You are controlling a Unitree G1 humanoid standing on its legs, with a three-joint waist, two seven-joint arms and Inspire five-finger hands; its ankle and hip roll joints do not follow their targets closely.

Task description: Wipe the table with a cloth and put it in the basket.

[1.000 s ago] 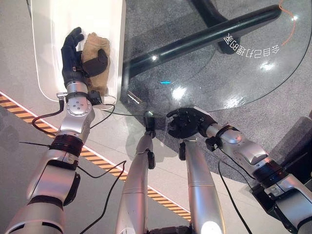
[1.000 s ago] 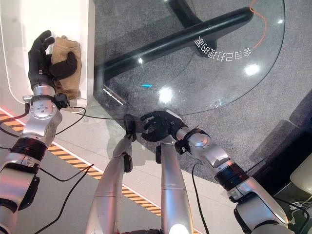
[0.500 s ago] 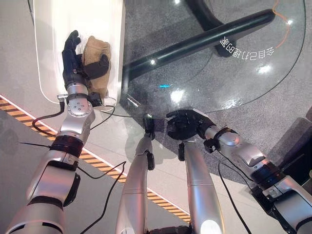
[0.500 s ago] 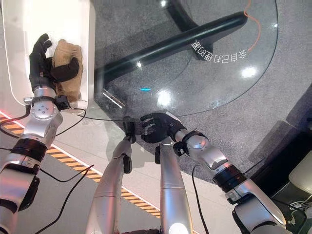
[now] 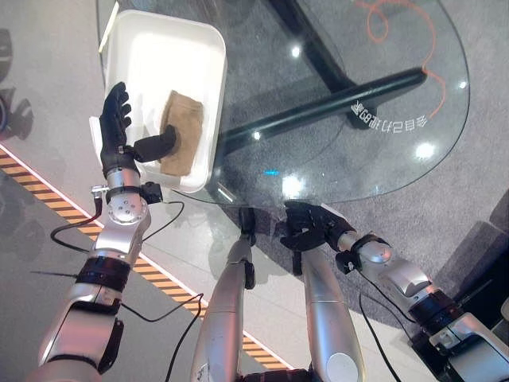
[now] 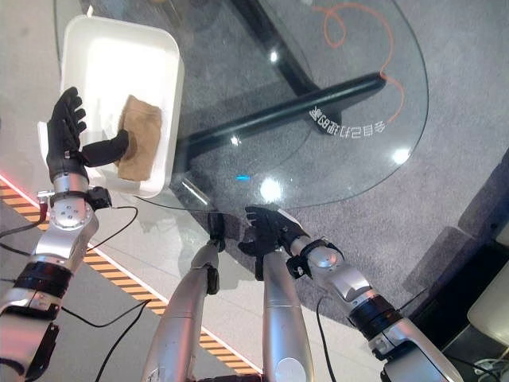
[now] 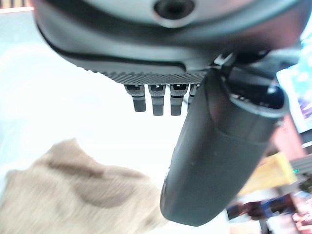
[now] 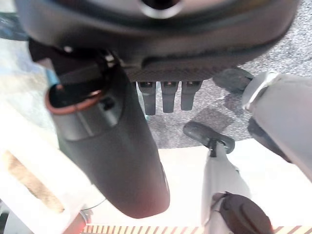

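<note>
A tan cloth lies loose inside the white basket, against its wall nearest the table. My left hand hovers at the basket's near left rim with fingers straight and spread. Its thumb reaches toward the cloth's edge without closing on it. My right hand hovers at the near edge of the round glass table, fingers relaxed, holding nothing.
Under the glass runs the table's black base bar. An orange cord curls at the far side. Yellow-black striped tape crosses the floor on the left. The basket stands at the table's left edge.
The camera has tilted, so the whole scene sits lower in view. My left hand has drawn back off the cloth, which now lies free in the basket. My right hand has risen slightly.
</note>
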